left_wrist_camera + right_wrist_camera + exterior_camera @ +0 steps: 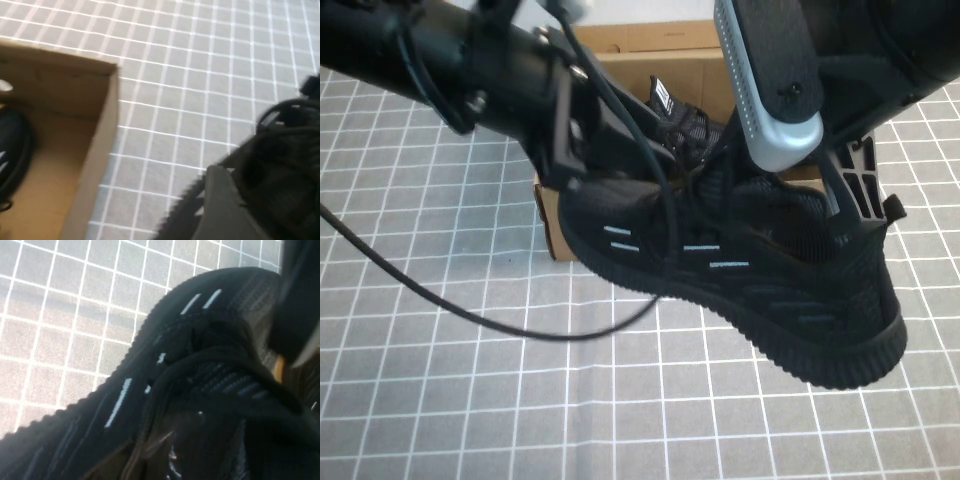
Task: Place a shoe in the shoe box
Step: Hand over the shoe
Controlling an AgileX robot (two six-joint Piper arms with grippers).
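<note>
Step in hand: holding the shoe [760,270] still while the left pincer reaches for it. The shoe hangs tilted, toe toward the box's front corner, heel raised over the gridded tabletop [450,400], not yet inside. The right pincer [790,195] is closed on the shoe's collar. The left pincer [610,140] sits at the toe end beside the box; its state cannot be told. Another black sneaker [12,150] already lies inside. Next, judged: the left pincer grips the shoe's toe end. The shoe is black knit mesh with pale dashes and ribbed sole.

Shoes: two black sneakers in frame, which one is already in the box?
The far shoe, white tongue label up, lies inside the shoe box. The near shoe hangs in front of it, lifted by the right gripper. The left gripper hovers beside the box.
</note>
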